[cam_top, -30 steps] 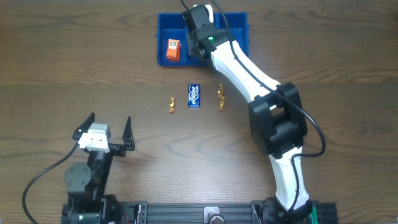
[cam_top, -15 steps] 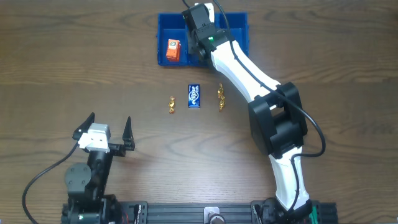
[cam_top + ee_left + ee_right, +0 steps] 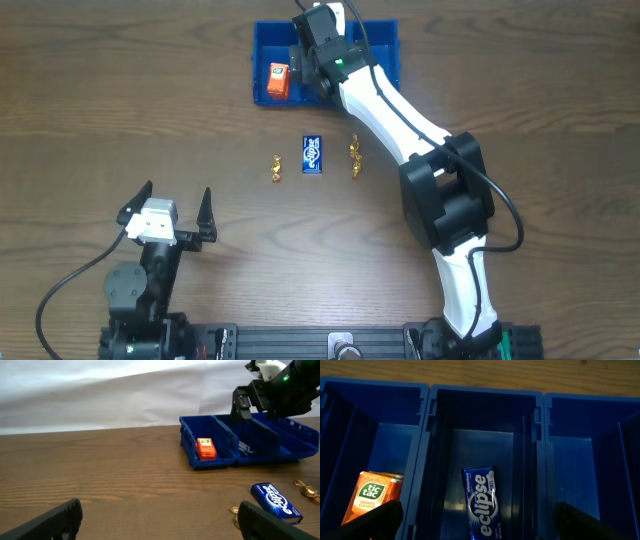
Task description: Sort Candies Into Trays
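Over the middle bin of the blue plastic tray (image 3: 380, 50), the right claw (image 3: 479, 522) is hanging spread wide above a flat blue mint pack (image 3: 482, 500), seemingly sorted there by kind. The left claw (image 3: 175, 205) is idling wide open, well apart from the gold-wrapped candies (image 3: 277, 167) awaiting sorting on the wooden bench (image 3: 500, 100).

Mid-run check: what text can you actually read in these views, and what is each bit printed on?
"tic tac" and "ORANGE FLAVOUR": on the orange box, in an end compartment of the blue tray.
"eclipse": on the blue pack, in the tray's middle compartment; the small line above it is too small to read.
Loose blue pack outside the tray: white logo, "eclipse".
Gold candies: no readable print.
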{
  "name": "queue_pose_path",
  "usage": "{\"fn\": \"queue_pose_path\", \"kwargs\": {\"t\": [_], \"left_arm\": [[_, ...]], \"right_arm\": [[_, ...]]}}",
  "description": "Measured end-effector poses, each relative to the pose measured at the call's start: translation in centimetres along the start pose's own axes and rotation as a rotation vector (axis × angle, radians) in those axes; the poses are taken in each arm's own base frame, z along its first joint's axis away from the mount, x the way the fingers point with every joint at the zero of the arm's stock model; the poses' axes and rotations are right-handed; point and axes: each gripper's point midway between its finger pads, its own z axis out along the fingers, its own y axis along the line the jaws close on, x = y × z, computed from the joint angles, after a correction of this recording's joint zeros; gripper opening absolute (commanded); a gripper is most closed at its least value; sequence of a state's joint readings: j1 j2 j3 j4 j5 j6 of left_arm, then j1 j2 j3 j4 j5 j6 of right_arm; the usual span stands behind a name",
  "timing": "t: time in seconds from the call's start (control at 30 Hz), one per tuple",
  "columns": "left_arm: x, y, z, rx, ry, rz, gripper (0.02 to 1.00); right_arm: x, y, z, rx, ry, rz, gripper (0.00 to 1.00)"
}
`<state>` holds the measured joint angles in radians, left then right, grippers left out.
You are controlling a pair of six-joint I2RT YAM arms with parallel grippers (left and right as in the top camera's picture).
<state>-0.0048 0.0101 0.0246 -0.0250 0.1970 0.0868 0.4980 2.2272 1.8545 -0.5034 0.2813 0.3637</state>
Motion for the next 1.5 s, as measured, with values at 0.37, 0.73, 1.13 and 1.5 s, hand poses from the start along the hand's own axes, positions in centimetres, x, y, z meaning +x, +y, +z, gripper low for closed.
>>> {"fn": "queue_pose_path", "kwargs": {"t": [0.37, 0.73, 1.13, 1.5], "left_arm": [[0.0, 0.0, 0.0, 0.0, 0.0, 0.0, 0.998], [0.0, 0.0, 0.0, 0.0, 0.0, 0.0, 0.998], [0.0, 0.0, 0.0, 0.0, 0.0, 0.0, 0.998], [0.0, 0.0, 0.0, 0.0, 0.0, 0.0, 0.996]], "right_arm": [[0.2, -0.6, -2.0, 0.023, 0.08, -0.024, 0.998], [7.9, -0.6, -6.6, -0.025, 0.462, 0.023, 0.998], [15.3, 4.5, -8.0, -0.066, 0.603, -0.076, 0.998], [18.0, 3.8, -6.1, -0.037, 0.614, -0.043, 0.998]]}}
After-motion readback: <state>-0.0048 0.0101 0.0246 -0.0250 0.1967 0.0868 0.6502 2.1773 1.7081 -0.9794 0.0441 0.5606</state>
